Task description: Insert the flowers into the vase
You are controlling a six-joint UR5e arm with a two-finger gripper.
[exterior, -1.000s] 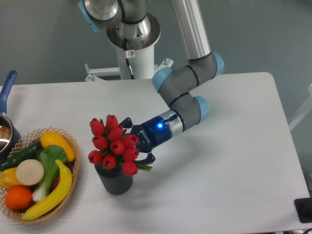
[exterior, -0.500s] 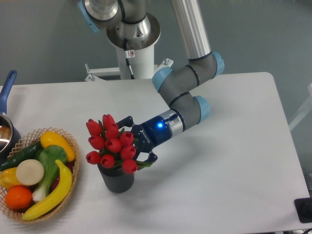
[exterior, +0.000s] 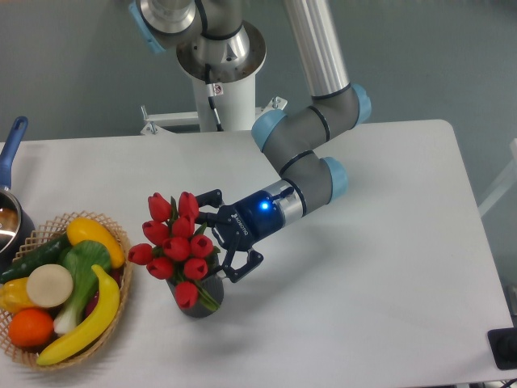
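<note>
The flowers (exterior: pixel 174 242), a tight bunch of red tulip buds with green leaves, stand in the vase (exterior: pixel 194 310) and lean left towards the basket. One bud and a leaf hang over the vase's front, so only its dark lower part and right side show. My gripper (exterior: pixel 216 237) is just right of the bunch at stem height. It is open, one finger above the stems and one below. The stems themselves are mostly hidden behind the buds.
A wicker basket (exterior: pixel 119 242) of plastic fruit and vegetables sits close to the vase's left. A blue-handled metal pot (exterior: pixel 10 212) is at the table's left edge. The arm's base column (exterior: pixel 222 97) stands at the back.
The bunch has sunk lower and tipped left over the vase's mouth, covering more of the vase. The fingers have spread a little wider around the stems.
</note>
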